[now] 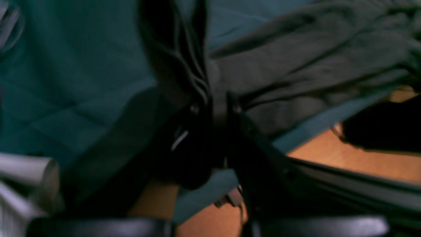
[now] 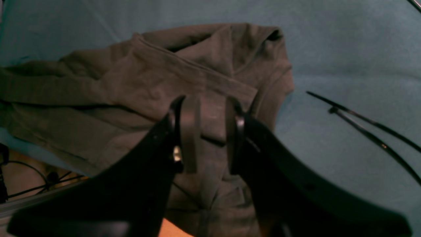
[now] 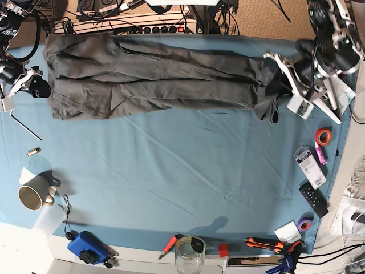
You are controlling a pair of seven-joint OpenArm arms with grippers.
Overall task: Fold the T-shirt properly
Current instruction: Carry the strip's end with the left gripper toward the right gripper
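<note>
Dark grey-brown cotton, creased and bunched: the T-shirt (image 3: 159,80) lies stretched in a long band across the far side of the table, reaching almost from one end to the other. In the right wrist view its cloth (image 2: 148,85) shows a stitched hem and heavy folds.

There is one shirt and two grippers. The left gripper (image 1: 215,108) sits at the shirt's end on the base view's right (image 3: 274,85), its jaws pressed together on a gathered pinch of the fabric, which hangs dark in folds at the fingertips. The right gripper (image 2: 205,131) hovers well above the other end (image 3: 35,85); its jaws stand partly apart with cloth visible in the gap, and they do not touch it.

The shirt rests on a light blue tablecloth (image 3: 171,171). Around the edges: one mug (image 3: 32,197), one glass jar (image 3: 189,256), one blue box (image 3: 86,246), one black remote (image 3: 314,198), two tape rolls, orange (image 3: 324,136) and purple (image 3: 305,224). Cables and a power strip (image 3: 142,25) run behind the far edge.
</note>
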